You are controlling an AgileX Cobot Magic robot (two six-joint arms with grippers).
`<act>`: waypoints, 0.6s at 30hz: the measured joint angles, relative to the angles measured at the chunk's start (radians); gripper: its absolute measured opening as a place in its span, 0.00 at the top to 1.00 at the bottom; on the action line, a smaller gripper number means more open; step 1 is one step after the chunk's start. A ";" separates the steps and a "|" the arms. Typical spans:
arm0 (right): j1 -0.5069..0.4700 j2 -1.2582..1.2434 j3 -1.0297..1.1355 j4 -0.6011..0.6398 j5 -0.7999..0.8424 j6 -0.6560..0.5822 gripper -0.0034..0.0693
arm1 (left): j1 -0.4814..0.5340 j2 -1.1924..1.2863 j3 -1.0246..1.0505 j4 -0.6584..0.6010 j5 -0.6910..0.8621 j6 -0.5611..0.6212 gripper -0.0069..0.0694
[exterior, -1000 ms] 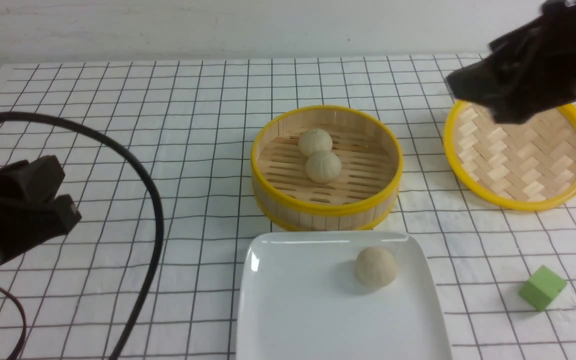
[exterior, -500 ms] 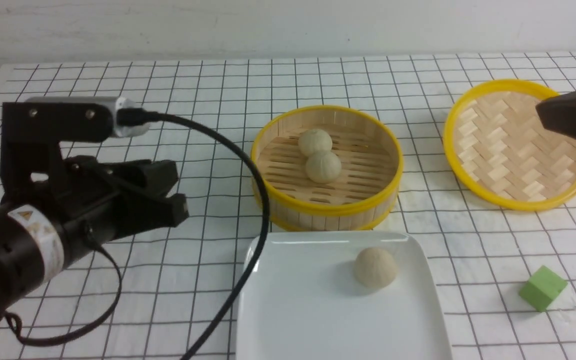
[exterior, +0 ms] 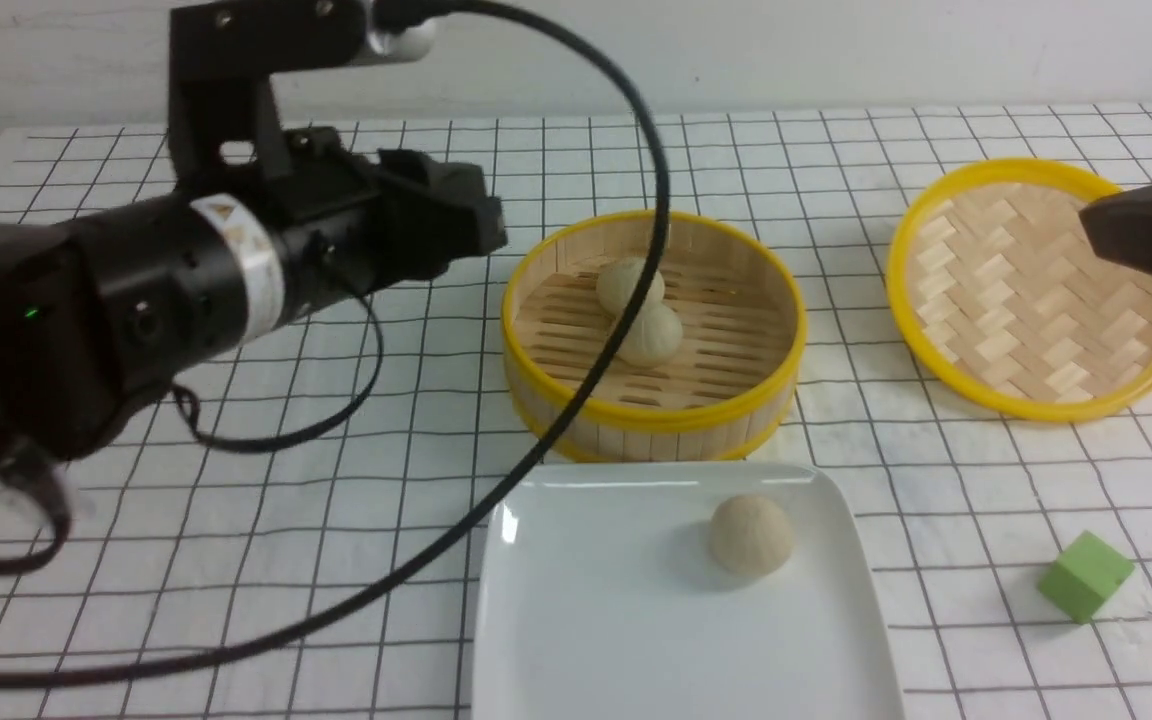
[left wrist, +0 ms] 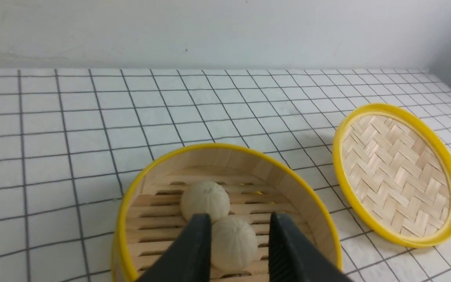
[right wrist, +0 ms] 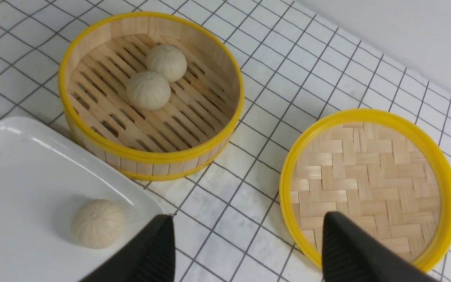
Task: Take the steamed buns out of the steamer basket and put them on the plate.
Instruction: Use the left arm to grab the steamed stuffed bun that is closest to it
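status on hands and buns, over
Left hand open, left of steamer basket. Right hand open, empty. Two buns in basket, one bun on plate. Lid off, aside.

The steamer basket (exterior: 652, 425) stands open on top, its upright wall ringing two touching buns (exterior: 658, 338). A black cable (exterior: 665, 200) arcs across its left side and past the far-left corner of the plate (exterior: 586, 600), which holds one bun (exterior: 751, 533) right of centre, its left half bare. A lid (exterior: 1026, 300) lies far right.
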 joint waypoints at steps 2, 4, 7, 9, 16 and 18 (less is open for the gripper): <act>0.000 0.000 0.005 -0.004 0.000 0.000 0.27 | 0.000 0.039 -0.025 0.015 -0.015 -0.019 0.59; 0.000 0.000 0.015 -0.012 0.001 0.000 0.27 | 0.000 0.095 -0.053 0.032 -0.039 -0.049 0.59; 0.000 0.000 0.030 -0.033 0.003 0.000 0.27 | 0.000 0.163 -0.083 0.057 -0.064 -0.076 0.59; 0.000 0.000 0.035 -0.041 0.004 0.000 0.27 | 0.000 0.195 -0.097 0.074 -0.069 -0.087 0.59; 0.000 0.000 0.038 -0.045 0.004 0.000 0.27 | 0.000 0.252 -0.154 0.105 -0.077 -0.144 0.59; 0.000 0.000 0.038 -0.045 0.003 0.000 0.27 | 0.000 0.262 -0.167 0.150 -0.112 -0.198 0.59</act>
